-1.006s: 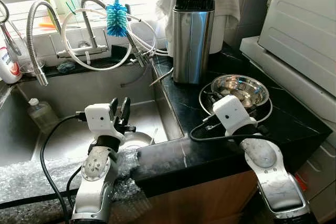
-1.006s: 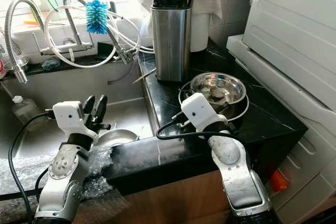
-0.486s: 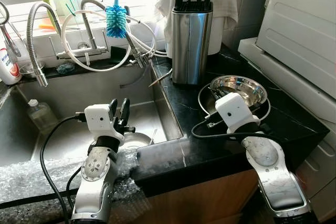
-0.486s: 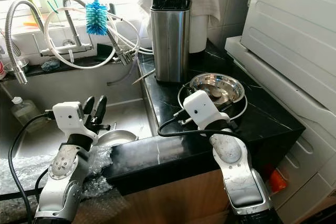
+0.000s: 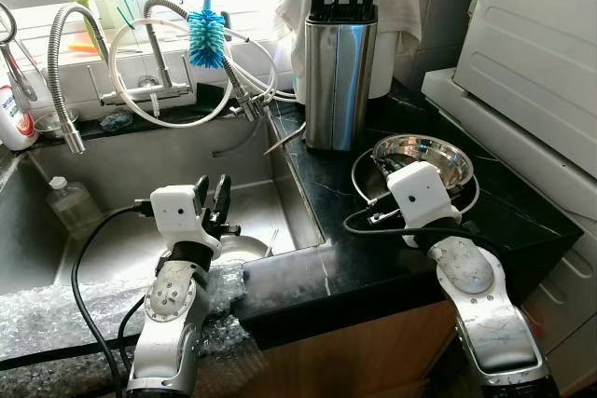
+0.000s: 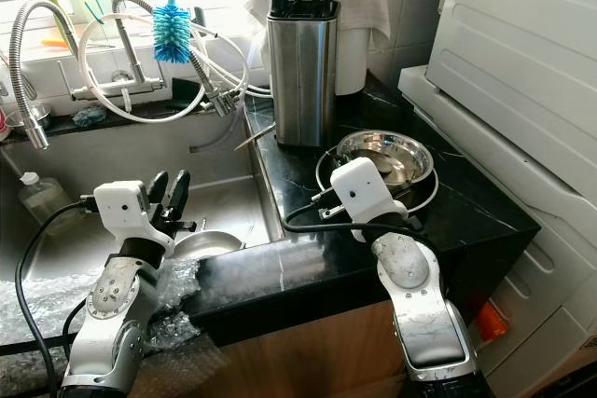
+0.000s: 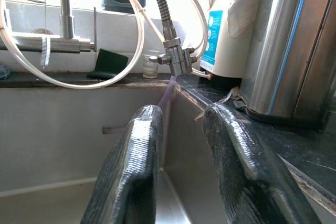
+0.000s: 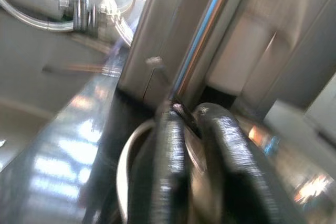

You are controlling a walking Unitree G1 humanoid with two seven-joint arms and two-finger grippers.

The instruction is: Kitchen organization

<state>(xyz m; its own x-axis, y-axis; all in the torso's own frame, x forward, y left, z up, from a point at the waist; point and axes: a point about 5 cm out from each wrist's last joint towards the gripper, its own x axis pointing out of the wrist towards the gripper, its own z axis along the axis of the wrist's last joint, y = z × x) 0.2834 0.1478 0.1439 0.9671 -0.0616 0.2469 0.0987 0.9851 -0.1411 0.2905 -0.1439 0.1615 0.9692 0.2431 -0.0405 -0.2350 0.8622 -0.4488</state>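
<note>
A shiny steel bowl point(image 5: 426, 156) sits inside a dark pan with a pale rim point(image 5: 359, 169) on the black counter. My right arm reaches over the counter edge, and its white wrist block point(image 5: 420, 195) covers the bowl's near side. In the blurred right wrist view, the right gripper point(image 8: 190, 113) points at the pan's rim with its fingers close together and nothing clearly between them. My left gripper point(image 5: 212, 191) hovers over the sink, open and empty, pointing at the faucet. A small steel bowl point(image 5: 244, 249) lies in the sink below it.
A steel knife block point(image 5: 341, 72) stands behind the bowl. A blue bottle brush point(image 5: 207, 33) and hoses hang by the faucet point(image 5: 63, 62). A plastic bottle point(image 5: 73, 202) stands in the sink. Bubble wrap point(image 5: 56, 314) covers its front edge. A white appliance point(image 5: 546, 44) borders the counter's right side.
My right arm has crept forward, bringing its wrist block closer over the steel bowl's near rim. The left arm has stayed still above the sink.
</note>
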